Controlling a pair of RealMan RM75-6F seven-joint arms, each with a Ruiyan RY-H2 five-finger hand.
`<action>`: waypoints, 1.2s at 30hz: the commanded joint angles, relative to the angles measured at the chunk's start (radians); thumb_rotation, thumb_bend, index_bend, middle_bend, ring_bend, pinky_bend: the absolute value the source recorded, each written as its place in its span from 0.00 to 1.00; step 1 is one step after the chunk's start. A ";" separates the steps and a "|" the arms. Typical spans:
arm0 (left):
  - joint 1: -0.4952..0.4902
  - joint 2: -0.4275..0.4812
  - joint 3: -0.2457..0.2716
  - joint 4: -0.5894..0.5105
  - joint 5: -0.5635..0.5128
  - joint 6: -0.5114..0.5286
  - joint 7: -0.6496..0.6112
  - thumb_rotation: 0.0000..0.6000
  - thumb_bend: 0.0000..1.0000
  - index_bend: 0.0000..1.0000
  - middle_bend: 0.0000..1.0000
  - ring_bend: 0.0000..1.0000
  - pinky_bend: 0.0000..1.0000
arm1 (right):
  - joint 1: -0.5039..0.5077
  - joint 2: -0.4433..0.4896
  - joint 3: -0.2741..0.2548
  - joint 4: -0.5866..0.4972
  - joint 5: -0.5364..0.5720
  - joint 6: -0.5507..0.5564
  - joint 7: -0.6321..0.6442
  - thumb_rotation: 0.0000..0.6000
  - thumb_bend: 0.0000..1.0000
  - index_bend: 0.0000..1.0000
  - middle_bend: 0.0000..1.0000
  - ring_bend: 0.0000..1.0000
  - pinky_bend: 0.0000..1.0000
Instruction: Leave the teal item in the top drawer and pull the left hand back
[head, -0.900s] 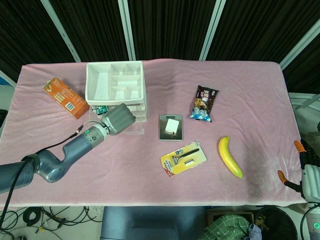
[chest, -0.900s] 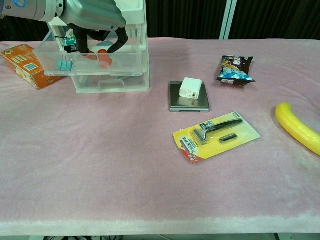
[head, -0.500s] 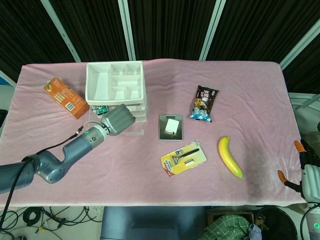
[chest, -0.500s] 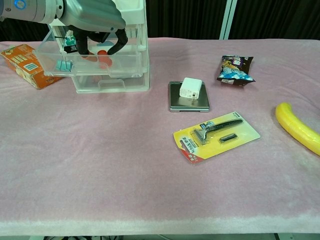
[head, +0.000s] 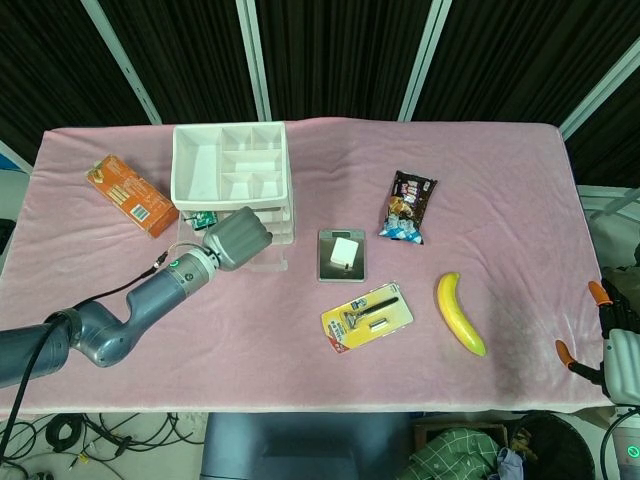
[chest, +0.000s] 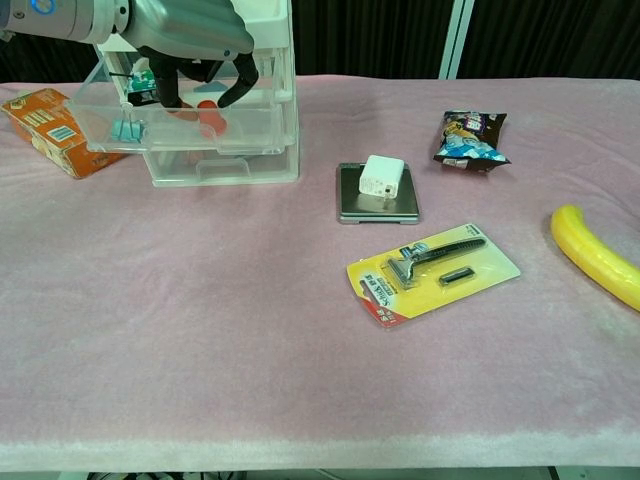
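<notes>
In the upper left of the chest view, the left hand (chest: 190, 40) is hovering over the pulled-out top drawer (chest: 250, 125) of a clear plastic drawer unit (chest: 225, 165), its dark fingers (chest: 243, 78) curling downward and spread apart with nothing between them. The teal item (chest: 127, 128), which looks like a small binder clip, is lying inside that drawer near its left end, apart from the fingers; the red fingertips are showing through the clear drawer front. In the head view the same hand (head: 238, 238) is covering the drawer front, and its grey arm (head: 120, 320) is stretching toward the lower left of the frame.

A white divided tray (head: 230, 165) is sitting on top of the unit. An orange box (head: 132, 195) is lying just left of it on the pink tablecloth (head: 300, 380). Near centre, a white charger (chest: 380, 176) is resting on a small grey scale (chest: 378, 205); a carded razor (chest: 433, 272) is lying below it, a snack bag (chest: 472, 138) above right, and a banana (head: 459, 312) further right.

The right hand (head: 622, 362) is showing at the lower right edge of the head view; its fingers are spread apart.
</notes>
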 joint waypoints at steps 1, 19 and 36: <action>-0.001 0.000 0.002 0.000 -0.001 0.000 -0.001 1.00 0.27 0.49 1.00 1.00 1.00 | 0.000 0.000 0.000 0.000 0.000 0.000 -0.001 1.00 0.21 0.00 0.00 0.00 0.12; -0.007 -0.007 0.008 -0.003 -0.009 0.000 -0.012 1.00 0.34 0.55 1.00 1.00 1.00 | 0.000 -0.001 -0.001 0.000 -0.002 0.000 -0.002 1.00 0.22 0.00 0.00 0.00 0.12; -0.010 0.091 -0.044 -0.074 -0.015 0.056 -0.046 1.00 0.35 0.57 1.00 1.00 1.00 | 0.001 -0.001 -0.002 0.001 -0.003 -0.001 -0.005 1.00 0.22 0.00 0.00 0.00 0.12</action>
